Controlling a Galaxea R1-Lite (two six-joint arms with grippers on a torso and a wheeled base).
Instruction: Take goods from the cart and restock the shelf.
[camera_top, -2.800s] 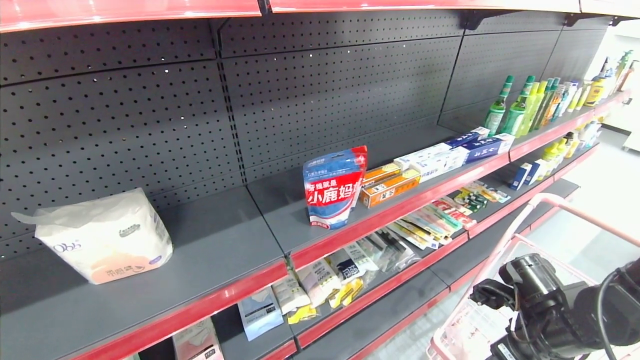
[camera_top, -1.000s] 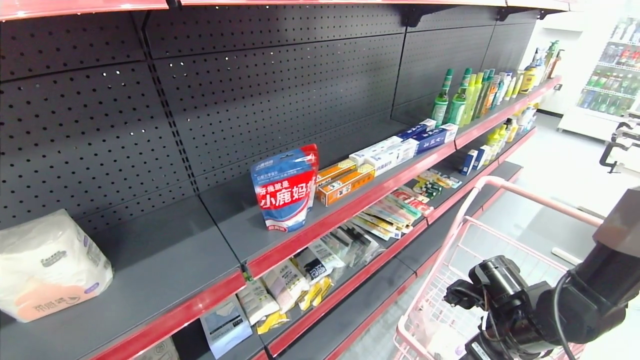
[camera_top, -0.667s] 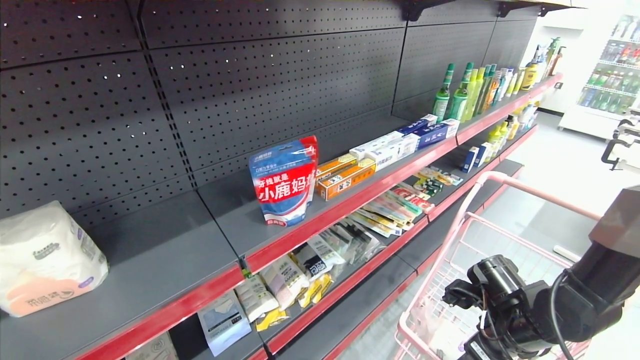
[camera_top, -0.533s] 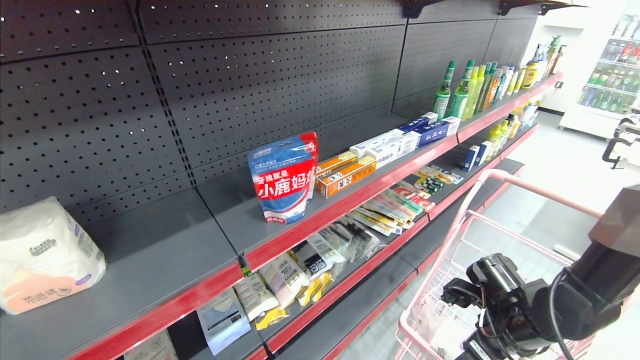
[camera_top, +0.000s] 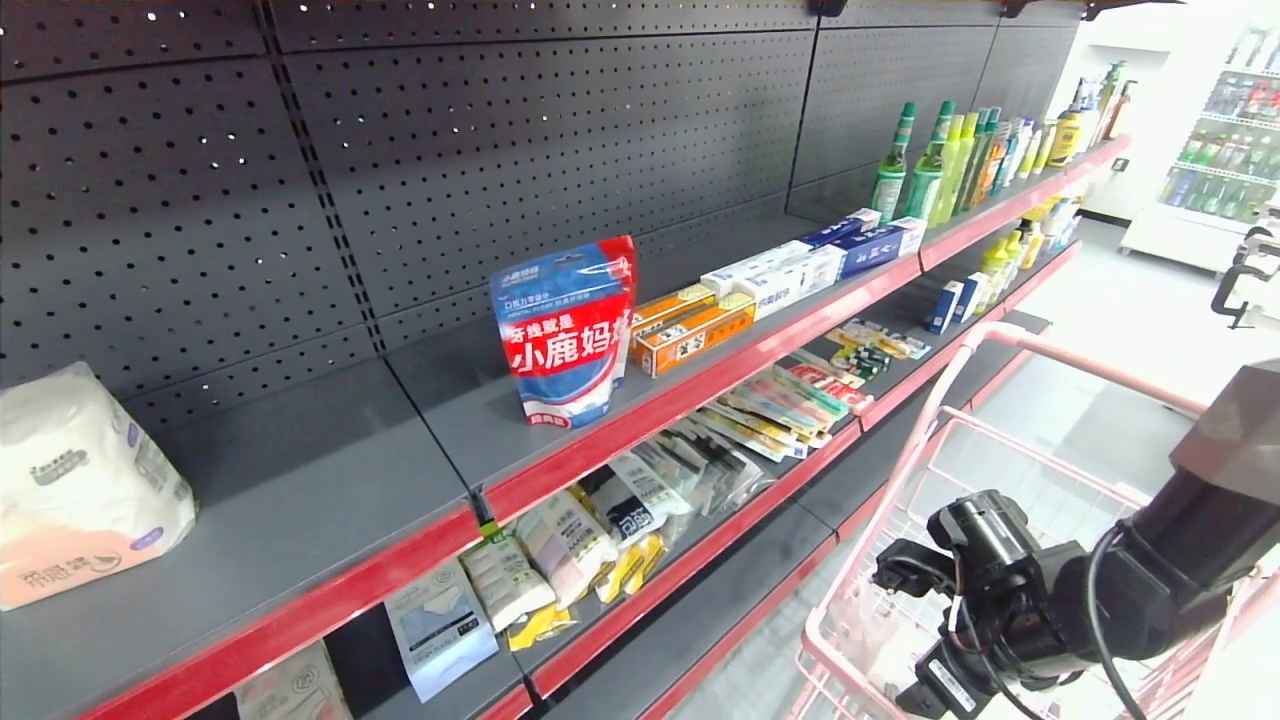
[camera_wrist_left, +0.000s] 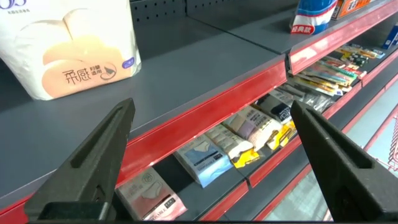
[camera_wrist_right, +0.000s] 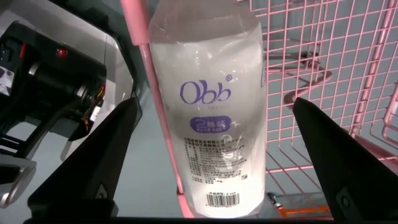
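Observation:
A plastic-wrapped tissue pack stands in the pink wire cart, leaning against a pink bar. My right gripper is open, with one finger on each side of the pack and clear of it. In the head view my right arm hangs over the cart at lower right. My left gripper is open with nothing between its fingers, held in front of the grey shelf. A tissue pack sits on that shelf, also seen at the far left as the tissue pack.
A blue and red pouch stands mid-shelf, with toothpaste boxes and green bottles farther right. The lower shelf holds several flat packets. Bare shelf space lies between the tissue pack and the pouch.
The head camera has swung right and down, so the shelf goods slid left in the picture and more of the cart shows. My right arm stays over the cart.

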